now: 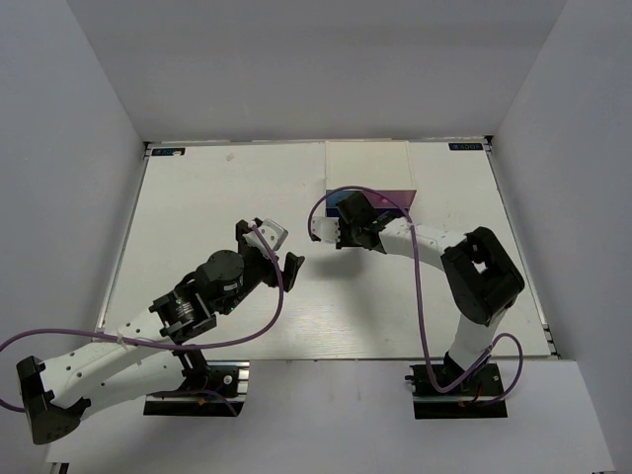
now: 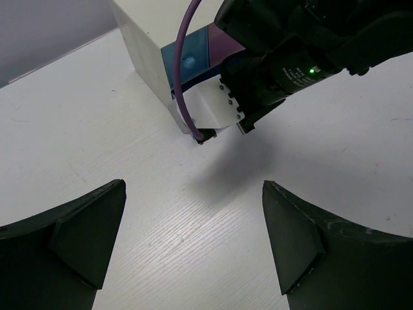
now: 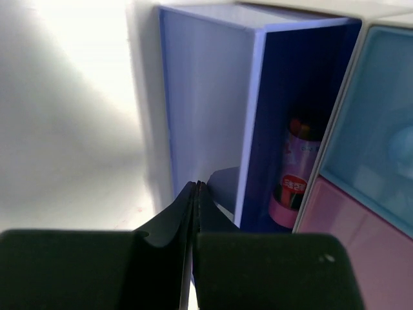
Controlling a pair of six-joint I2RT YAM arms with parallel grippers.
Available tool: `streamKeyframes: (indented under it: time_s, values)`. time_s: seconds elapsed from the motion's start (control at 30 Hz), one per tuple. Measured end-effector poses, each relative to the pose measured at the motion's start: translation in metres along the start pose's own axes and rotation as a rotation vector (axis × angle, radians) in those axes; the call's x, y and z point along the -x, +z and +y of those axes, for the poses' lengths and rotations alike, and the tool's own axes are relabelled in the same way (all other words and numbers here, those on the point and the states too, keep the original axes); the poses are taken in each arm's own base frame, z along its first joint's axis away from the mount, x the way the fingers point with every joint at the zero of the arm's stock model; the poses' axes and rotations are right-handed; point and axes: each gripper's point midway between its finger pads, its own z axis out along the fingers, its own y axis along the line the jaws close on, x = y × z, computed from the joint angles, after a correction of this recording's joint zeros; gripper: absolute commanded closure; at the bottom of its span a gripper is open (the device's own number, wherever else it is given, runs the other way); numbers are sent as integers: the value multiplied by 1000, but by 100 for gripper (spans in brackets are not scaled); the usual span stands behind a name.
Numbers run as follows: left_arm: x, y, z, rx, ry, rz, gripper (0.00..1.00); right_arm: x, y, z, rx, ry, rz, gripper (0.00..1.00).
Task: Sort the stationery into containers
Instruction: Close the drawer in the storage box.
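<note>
Pink-and-clear tube (image 3: 293, 174) standing inside the violet-blue drawer (image 3: 206, 97), which is pulled out of the white cabinet (image 1: 367, 158) at the far side of the bench (image 1: 217, 197). To the right of the open drawer in the right wrist view lie the light blue front (image 3: 377, 110) and, below it, the pink front (image 3: 348, 226), both closed. The right gripper (image 3: 195, 206) sits just beside the drawer's outer wall near its lower edge. Its fingers are pressed together, with nothing visible between them; whether they touch the wall cannot be told. The left gripper (image 2: 193, 200) hovers over bare bench well short of the cabinet, fingers wide apart and empty, its camera looking toward the right arm's wrist and the cabinet corner. No marker or roll shows in any view.

Step in hand, as judged: the tube is deposited and the drawer stands open, so the placing step looks complete. The next move probably calls for closing the drawer: the right gripper is already at the drawer's front and should push straight along its slide, since a push from the side might skew the drawer or shift the light cabinet
</note>
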Motion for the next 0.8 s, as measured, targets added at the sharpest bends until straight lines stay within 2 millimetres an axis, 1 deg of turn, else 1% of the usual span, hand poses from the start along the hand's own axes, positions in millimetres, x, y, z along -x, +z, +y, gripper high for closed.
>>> streamKeyframes:
  time_s: [0.2,0.5,0.7,0.8]
  values:
    - [0,0,0,0,0,0,3,-9,13,-10,-63,3,57,100]
    - [0,0,0,0,4,0,3,-17,19,-31,-148,13,96,100]
    - [0,0,0,0,7,0,3,-21,25,-48,-229,-21,116,100]
    - [0,0,0,0,7,0,3,-24,26,-52,-268,-43,128,100]
